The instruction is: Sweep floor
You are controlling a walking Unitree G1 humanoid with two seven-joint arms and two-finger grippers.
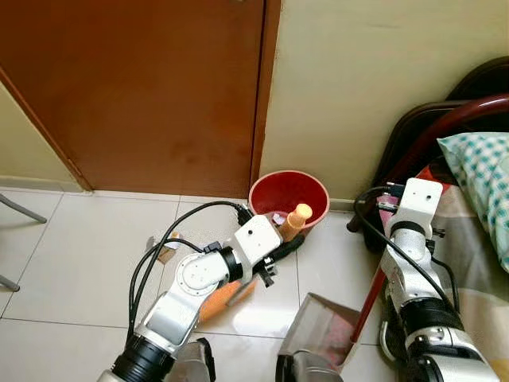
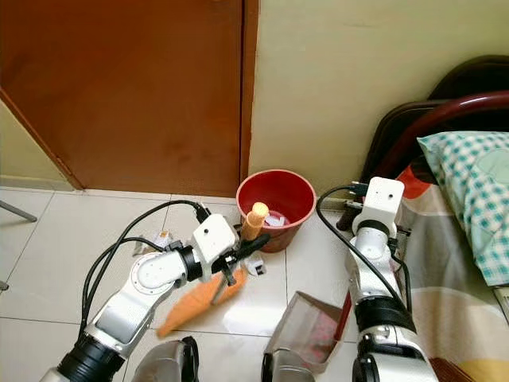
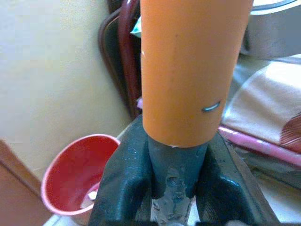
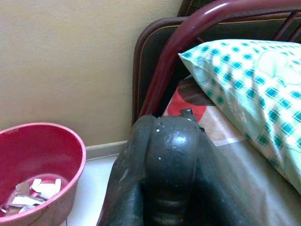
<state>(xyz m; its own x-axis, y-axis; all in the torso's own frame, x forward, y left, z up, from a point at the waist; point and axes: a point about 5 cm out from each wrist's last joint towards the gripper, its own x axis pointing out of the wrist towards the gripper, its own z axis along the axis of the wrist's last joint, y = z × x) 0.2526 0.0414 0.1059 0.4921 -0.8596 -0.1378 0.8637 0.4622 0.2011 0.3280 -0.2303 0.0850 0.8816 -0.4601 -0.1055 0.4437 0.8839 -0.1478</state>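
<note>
Broom (image 1: 227, 296) | orange bristles on floor, handle clamped in left tool (image 1: 280, 248)

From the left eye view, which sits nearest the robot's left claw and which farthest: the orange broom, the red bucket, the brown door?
1. Orange broom, gripped in the left gripper.
2. Red bucket, just beyond, against the wall.
3. Brown door, farther back, to the left.

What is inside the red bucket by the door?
The red bucket holds a few whitish paper scraps on its bottom. From the head views, the broom handle in the left gripper and the near rim hide part of the inside.
</note>
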